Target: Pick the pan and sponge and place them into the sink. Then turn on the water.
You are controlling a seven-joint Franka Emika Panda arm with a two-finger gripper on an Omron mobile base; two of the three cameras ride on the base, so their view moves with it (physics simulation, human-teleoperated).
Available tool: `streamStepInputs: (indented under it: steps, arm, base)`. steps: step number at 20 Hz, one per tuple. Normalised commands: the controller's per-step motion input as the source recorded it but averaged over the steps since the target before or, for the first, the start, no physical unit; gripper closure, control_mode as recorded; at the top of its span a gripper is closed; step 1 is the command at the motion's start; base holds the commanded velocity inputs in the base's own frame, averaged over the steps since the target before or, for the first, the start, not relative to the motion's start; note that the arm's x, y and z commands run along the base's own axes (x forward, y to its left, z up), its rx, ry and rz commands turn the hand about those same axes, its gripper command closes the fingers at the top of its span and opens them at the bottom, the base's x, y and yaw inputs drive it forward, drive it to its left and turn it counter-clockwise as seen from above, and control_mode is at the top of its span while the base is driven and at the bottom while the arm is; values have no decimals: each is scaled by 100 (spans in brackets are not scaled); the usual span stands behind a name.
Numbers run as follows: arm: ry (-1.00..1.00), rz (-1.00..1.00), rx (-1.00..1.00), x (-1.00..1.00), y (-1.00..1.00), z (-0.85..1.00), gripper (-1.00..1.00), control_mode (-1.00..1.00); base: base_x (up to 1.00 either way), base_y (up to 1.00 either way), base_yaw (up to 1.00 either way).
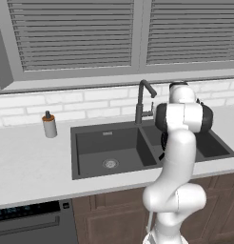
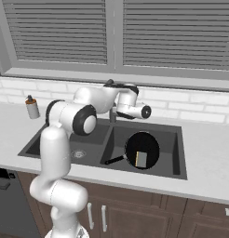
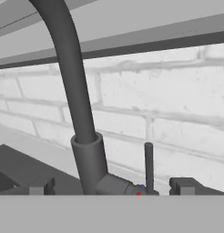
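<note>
Now one pan, one sponge in sink; pincer open by faucet.

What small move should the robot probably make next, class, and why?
Probably ease the open gripper forward onto the faucet lever: the pan and sponge already lie in the sink, and no water runs.

Grey slatted blinds cover the window across the top of the frame, with a wide grey sill beneath. Below it runs a white brick backsplash. The pale countertop spans the middle; brown cabinet doors sit under it, and a dark dishwasher front is at lower left.
</note>
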Motion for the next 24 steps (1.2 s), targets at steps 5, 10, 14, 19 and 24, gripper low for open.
streamStepInputs:
  steps: [5,10,14,19,24]
  arm:
    - [-3,0,0,10,0,-12,-100,-100]
    - [-8,0,0,4,0,-31,-100,-100]
    - [-12,0,0,0,0,-38,-100,-100]
    - [-5,-1,0,1,0,-9,-100,-100]
    - [-3,-5,0,7,0,0,-100,-100]
  base:
    - [0,0,0]
    - [0,0,0]
    - [0,0,0]
    - [0,0,0]
    - [0,0,0]
